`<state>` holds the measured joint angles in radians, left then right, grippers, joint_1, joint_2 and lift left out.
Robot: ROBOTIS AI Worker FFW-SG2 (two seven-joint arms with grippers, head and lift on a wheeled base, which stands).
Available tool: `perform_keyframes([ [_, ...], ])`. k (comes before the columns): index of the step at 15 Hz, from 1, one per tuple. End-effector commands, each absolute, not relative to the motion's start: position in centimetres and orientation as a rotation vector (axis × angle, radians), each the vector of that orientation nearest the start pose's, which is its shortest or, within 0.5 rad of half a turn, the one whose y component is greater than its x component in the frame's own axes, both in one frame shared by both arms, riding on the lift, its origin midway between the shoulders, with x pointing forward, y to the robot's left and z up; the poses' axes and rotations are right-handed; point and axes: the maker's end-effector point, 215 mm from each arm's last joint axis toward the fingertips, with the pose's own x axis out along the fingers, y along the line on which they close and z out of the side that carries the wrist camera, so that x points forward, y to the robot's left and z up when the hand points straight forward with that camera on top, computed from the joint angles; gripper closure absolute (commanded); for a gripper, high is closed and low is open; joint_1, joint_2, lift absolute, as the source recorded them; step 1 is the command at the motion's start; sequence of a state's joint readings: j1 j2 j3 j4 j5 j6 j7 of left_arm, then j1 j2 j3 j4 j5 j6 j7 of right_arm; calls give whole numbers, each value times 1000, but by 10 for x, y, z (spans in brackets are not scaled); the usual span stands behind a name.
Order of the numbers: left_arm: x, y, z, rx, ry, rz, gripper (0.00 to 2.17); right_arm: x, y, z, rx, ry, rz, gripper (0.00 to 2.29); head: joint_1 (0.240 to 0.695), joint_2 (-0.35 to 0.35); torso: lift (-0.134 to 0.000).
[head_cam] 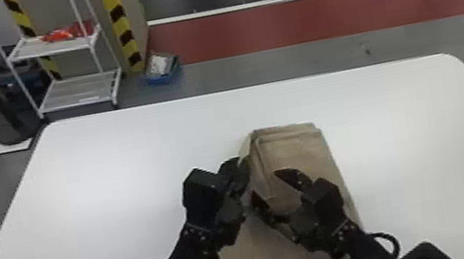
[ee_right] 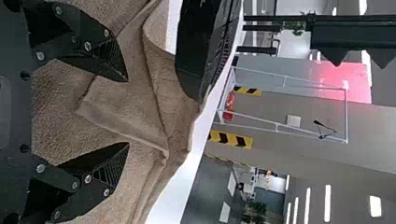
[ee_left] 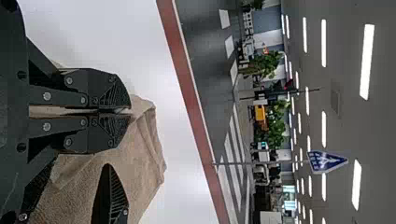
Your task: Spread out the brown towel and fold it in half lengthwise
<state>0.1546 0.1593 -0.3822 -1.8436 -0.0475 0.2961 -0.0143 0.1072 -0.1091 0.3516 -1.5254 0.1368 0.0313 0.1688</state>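
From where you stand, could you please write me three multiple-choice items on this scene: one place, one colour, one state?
1. Where is the white metal rack?
A) on the white table
B) beyond it, on the left
C) beyond it, on the right

2. What colour is the wide floor band past the table?
A) red
B) green
C) yellow

3. How does the black right gripper stand?
A) shut
B) raised high above the table
C) open at the brown cloth towel

1: B, it shows past the table's far left corner.
2: A, it lies between black and grey flooring.
3: C, its fingers are apart, with towel between them in view.
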Motion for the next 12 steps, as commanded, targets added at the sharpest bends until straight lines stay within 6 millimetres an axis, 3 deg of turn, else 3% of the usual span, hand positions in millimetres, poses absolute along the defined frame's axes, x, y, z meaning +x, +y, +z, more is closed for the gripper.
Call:
perform_keyframes([
  [1, 502, 53, -392, 175, 197, -397, 1085, 500, -39, -469, -222, 228, 525, 505, 695, 20, -125],
  [3, 505, 58, -391, 176, 196, -392, 1085, 499, -38, -469, -218, 228, 527, 680, 695, 17, -125],
  [5, 505, 60, -392, 177, 195, -391, 1085, 498, -41, -476, -202, 260, 527, 704, 695, 19, -125],
  [8, 508, 59, -390, 177, 192, -392, 1085, 498, -35, -465, -201, 241, 541, 883, 695, 21, -125],
  [12, 509, 59, -390, 177, 194, -391, 1085, 499, -37, -462, -204, 230, 536, 907, 695, 27, -125],
])
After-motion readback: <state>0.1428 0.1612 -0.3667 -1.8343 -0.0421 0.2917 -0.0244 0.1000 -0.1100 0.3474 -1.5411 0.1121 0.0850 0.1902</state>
